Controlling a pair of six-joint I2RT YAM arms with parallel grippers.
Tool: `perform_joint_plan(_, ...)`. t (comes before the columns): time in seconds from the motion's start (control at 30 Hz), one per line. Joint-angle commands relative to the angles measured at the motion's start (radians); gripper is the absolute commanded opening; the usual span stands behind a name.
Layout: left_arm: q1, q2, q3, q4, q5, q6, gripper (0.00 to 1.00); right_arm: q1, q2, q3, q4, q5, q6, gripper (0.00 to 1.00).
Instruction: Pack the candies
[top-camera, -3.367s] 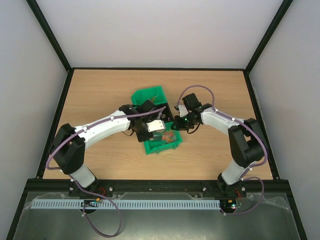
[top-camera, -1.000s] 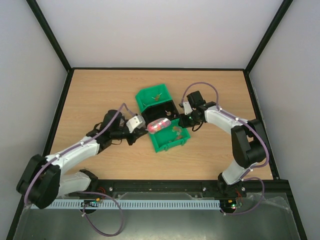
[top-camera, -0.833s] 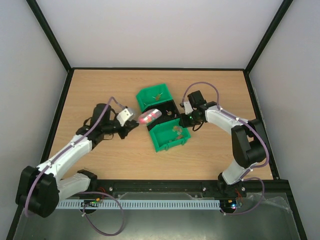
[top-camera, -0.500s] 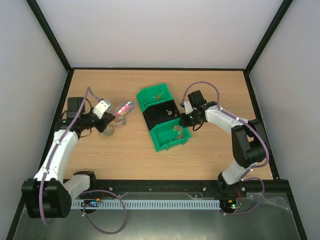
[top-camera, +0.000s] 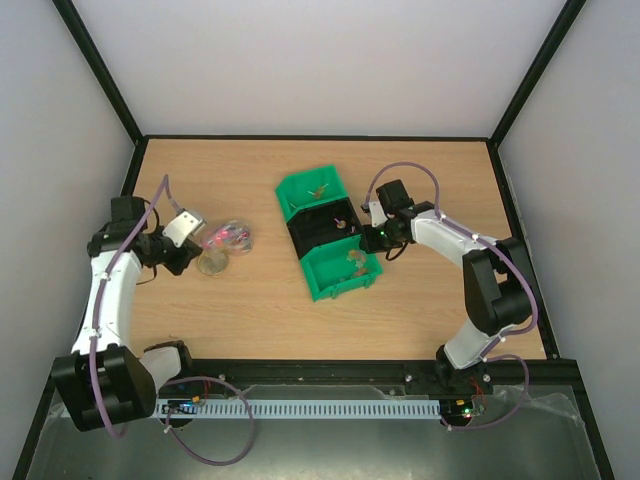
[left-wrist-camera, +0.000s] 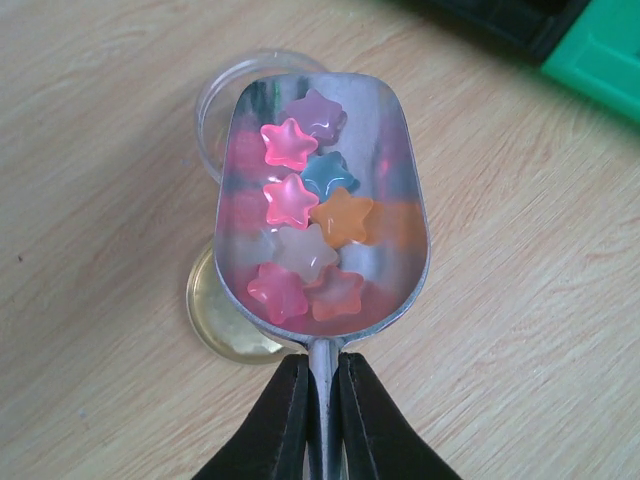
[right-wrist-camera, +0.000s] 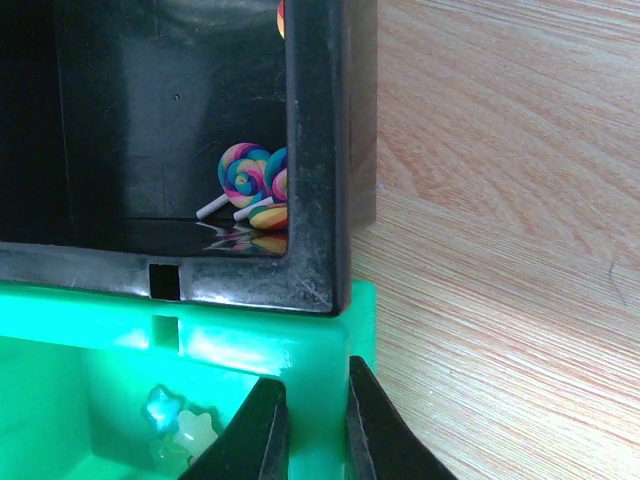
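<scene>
- The left end effector (left-wrist-camera: 322, 405) is clamped on the handle of a small shiny metal scoop (left-wrist-camera: 405, 215) — tiny star-shaped candies (left-wrist-camera: 292, 200), pink, orange and blue, fill its bowl above a clear round plastic cup (left-wrist-camera: 213, 100) on the wooden tabletop (left-wrist-camera: 90, 220).
- The right end effector (right-wrist-camera: 308, 425) is clamped on a green plastic bin (right-wrist-camera: 250, 345) wall.

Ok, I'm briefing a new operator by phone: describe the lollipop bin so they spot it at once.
Near the middle of the wooden table, three bins sit in a row beside the right gripper. The lollipop bin is the middle one: the only black bin, flanked by two green bins.
</scene>
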Motion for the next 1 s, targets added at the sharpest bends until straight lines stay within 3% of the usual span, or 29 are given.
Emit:
perform_joint_plan(0.0, 0.004, 0.043, 0.043, -0.044, -0.071, 0.017, 0.02, -0.005, 0.007, 0.036, 0.014, -0.032, 0.024, 0.01)
perform_joint_plan(0.4, -0.103, 0.125, 0.079, -0.043, -0.229, 0.016, 0.02, -0.005, 0.011, 0.02, 0.029, -0.039, 0.032, 0.01)
perform_joint_plan(0.97, -0.17, 0.199, 0.196, -0.141, -0.348, 0.028, 0.02, -0.007, 0.032, 0.03, 0.054, -0.049, 0.056, 0.01)
